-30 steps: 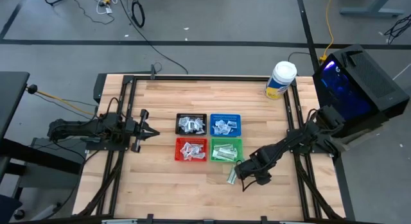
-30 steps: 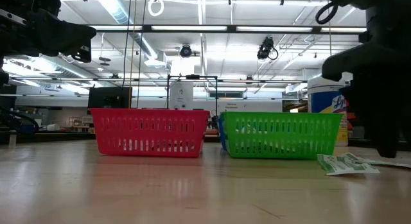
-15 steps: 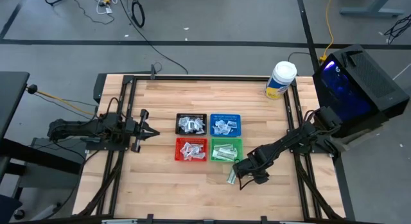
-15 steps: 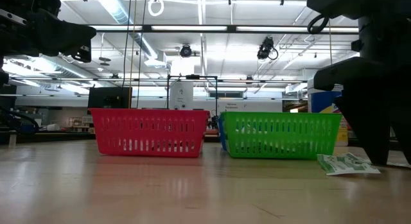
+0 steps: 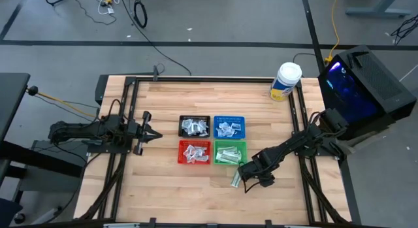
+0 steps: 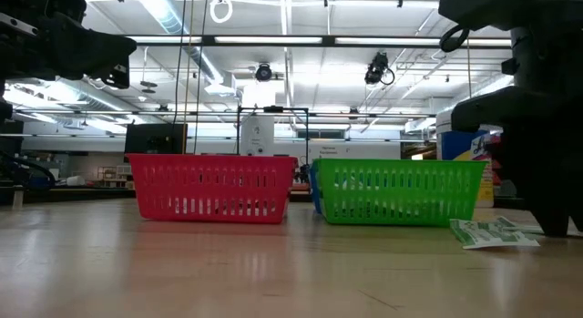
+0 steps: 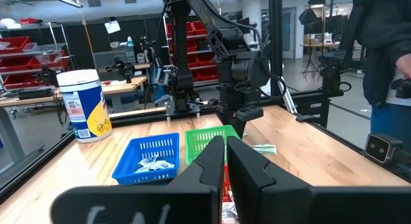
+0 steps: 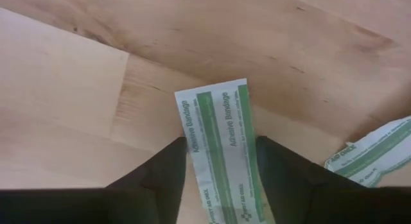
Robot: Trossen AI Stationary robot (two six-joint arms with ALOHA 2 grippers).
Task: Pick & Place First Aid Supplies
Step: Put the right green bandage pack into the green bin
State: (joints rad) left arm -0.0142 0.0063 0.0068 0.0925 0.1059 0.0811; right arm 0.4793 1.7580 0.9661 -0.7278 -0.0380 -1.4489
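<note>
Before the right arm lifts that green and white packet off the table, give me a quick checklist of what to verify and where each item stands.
1. Packet lies between the right gripper's fingers: ok.
2. Fingers closed onto the packet: not ok, both stand apart from its edges.
3. Second packet outside the grip: ok, it lies off to one side.
4. Green tray free to receive: ok, nothing above it.
5. Left gripper out of the way: ok, shut, far across the table.
6. Packet flat on the wood: ok.

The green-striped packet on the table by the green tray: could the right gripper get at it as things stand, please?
Probably yes: the right gripper is low over the packet, one finger on either side, nothing between; a second packet lies apart.
</note>
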